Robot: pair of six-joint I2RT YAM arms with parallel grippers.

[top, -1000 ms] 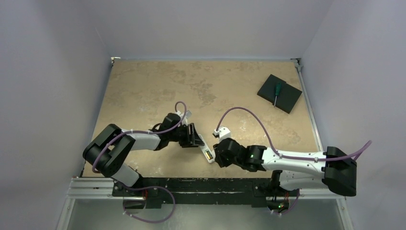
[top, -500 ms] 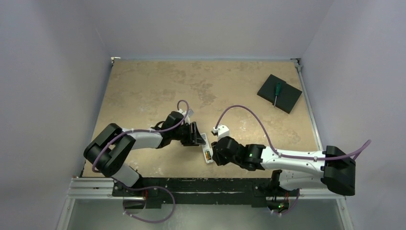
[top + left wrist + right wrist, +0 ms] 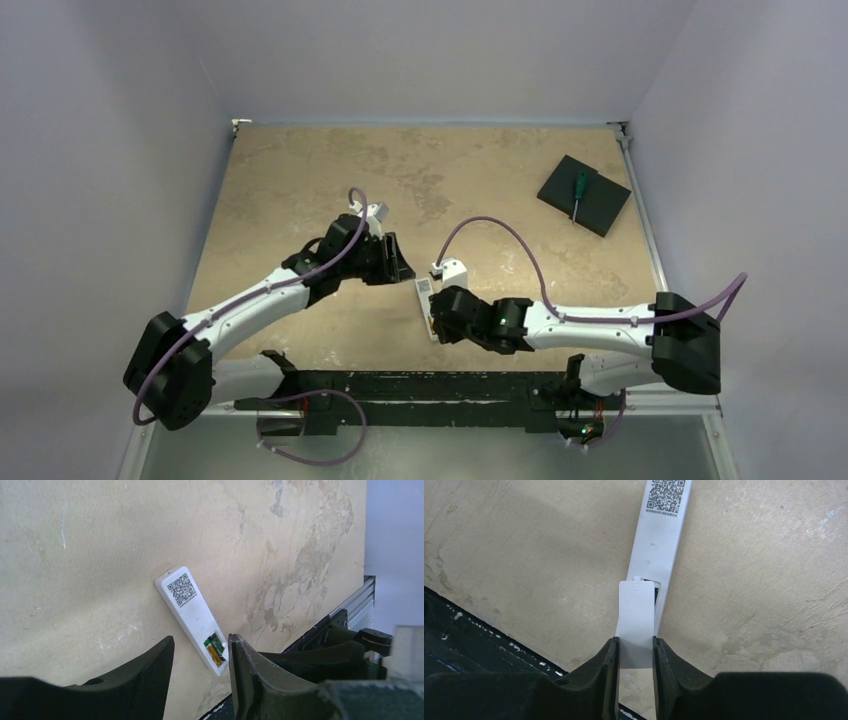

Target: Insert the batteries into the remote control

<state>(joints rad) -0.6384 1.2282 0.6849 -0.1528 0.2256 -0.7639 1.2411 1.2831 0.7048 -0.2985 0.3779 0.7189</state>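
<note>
The white remote control (image 3: 425,303) lies face down on the table, its QR label up. In the left wrist view (image 3: 189,607) its open recess holds the two batteries (image 3: 215,649), one dark green and one gold, side by side. My right gripper (image 3: 635,642) is shut on a white battery cover (image 3: 636,615) and holds it just over the recess end of the remote (image 3: 663,530). In the top view this gripper (image 3: 437,322) is at the remote's near end. My left gripper (image 3: 398,262) is open and empty, raised to the left of the remote, its jaws (image 3: 201,641) partly apart.
A black square pad (image 3: 590,205) with a green-handled screwdriver (image 3: 578,190) on it lies at the far right. The black rail of the table's near edge (image 3: 469,630) runs just in front of the remote's near end.
My left gripper has drawn back up and to the left, away from the remote. My right gripper has moved left with the cover, over the remote's near end. The remote has turned straighter.
</note>
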